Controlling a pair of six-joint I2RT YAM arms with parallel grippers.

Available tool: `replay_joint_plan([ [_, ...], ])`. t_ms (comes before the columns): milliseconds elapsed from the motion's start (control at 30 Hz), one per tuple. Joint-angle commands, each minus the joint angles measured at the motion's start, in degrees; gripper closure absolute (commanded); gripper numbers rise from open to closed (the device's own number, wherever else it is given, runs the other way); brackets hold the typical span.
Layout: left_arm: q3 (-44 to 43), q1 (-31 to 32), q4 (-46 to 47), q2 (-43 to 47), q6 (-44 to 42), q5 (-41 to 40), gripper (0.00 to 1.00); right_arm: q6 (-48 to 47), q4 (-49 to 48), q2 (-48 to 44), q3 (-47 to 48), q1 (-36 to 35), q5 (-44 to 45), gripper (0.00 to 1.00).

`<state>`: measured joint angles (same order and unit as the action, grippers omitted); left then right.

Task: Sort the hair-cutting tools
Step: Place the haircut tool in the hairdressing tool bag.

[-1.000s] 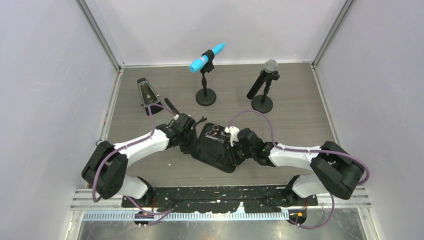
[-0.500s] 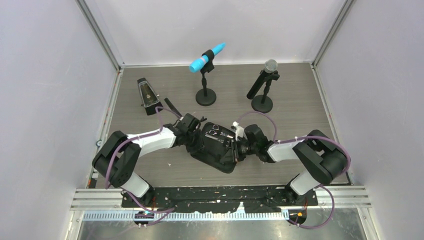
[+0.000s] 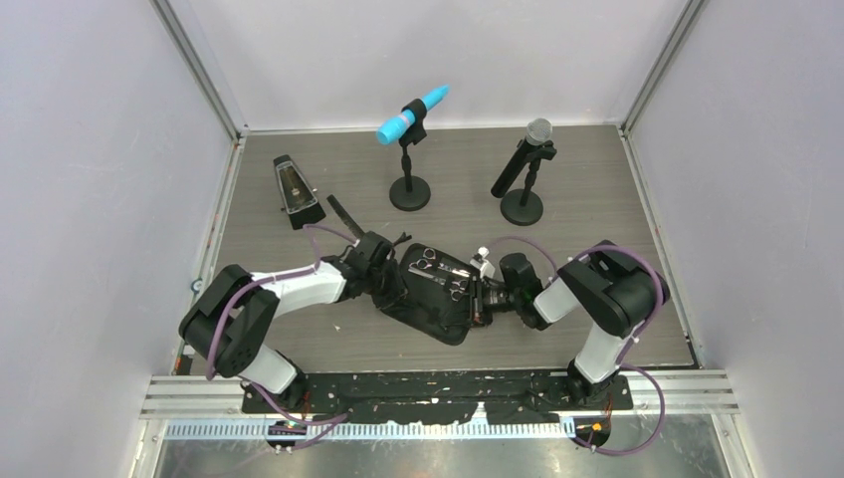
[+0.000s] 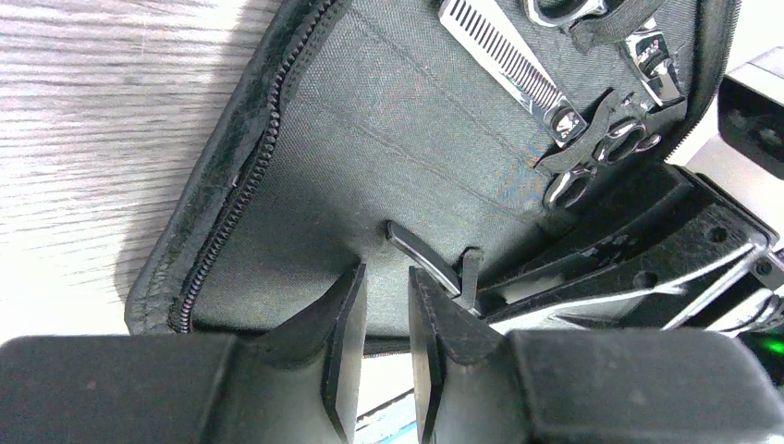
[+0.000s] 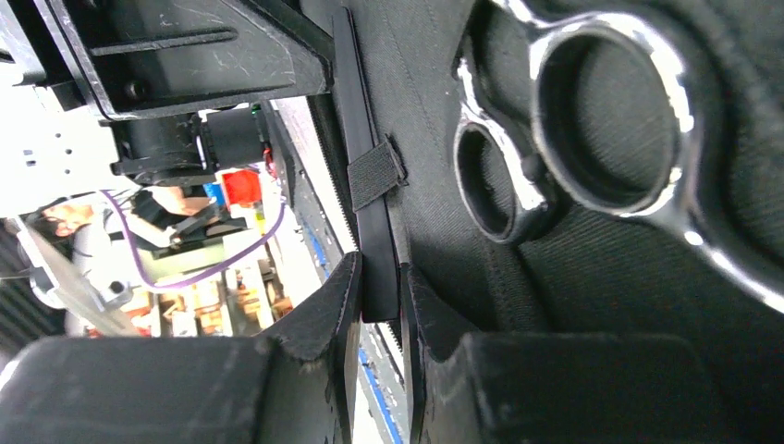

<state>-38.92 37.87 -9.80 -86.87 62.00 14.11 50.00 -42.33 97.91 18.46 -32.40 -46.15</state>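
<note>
Your right gripper [image 5: 379,270] is low at the right edge of the case, jaws clenched on the near end of the black comb [image 5: 356,102]. The comb sits under its elastic loop [image 5: 374,173] inside the open zip case [image 4: 370,139]. In the last second your right arm folded in and its wrist turned at that edge. The case still lies open as before.

Your left gripper [image 4: 386,272] is at the case's left rim, jaws a touch narrower than before. Can't tell if they pinch it.

Silver scissors [image 4: 504,57] are strapped in farther back. So you're likely on the comb step, sliding it in or out, unclear which.

A thin black clip [image 3: 339,212] lies loose on the bench [image 3: 597,229] near the metronome [image 3: 296,187], probably still to sort.
</note>
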Motion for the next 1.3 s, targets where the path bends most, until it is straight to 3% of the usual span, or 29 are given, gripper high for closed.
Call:
replay_joint_plan([
  [0,1.6,0.7,-0.7,-0.4,-0.6,-2.9,0.74,6.5,-5.6,5.9,-2.3,0.8,-1.0,0.95],
  [167,-1.3,2.0,-3.7,-1.8,-1.9,-3.3,0.82,11.4,-15.9,11.8,-3.4,0.9,-2.0,0.94],
  [400,-4.0,3.2,-5.9,-2.8,-2.9,-4.1,0.88,12.9,-18.5,14.4,-4.2,1.4,-1.8,0.90],
  [767,-6.3,4.1,-8.6,-4.5,-3.3,-5.0,0.90,17.3,-27.9,19.6,-5.7,2.1,-2.1,0.85],
  [900,-7.5,4.4,-9.7,-5.5,-2.8,-5.8,0.90,14.7,-23.6,17.2,-6.0,2.2,-0.9,0.79],
  [1033,-8.5,4.5,-11.8,-5.7,-2.1,-7.2,0.91,11.2,-16.3,12.7,-5.5,2.2,0.7,0.66],
  [1267,-9.5,4.5,-12.7,-6.2,-0.9,-8.7,0.91,0.5,5.7,1.5,-3.2,2.1,6.5,0.53],
])
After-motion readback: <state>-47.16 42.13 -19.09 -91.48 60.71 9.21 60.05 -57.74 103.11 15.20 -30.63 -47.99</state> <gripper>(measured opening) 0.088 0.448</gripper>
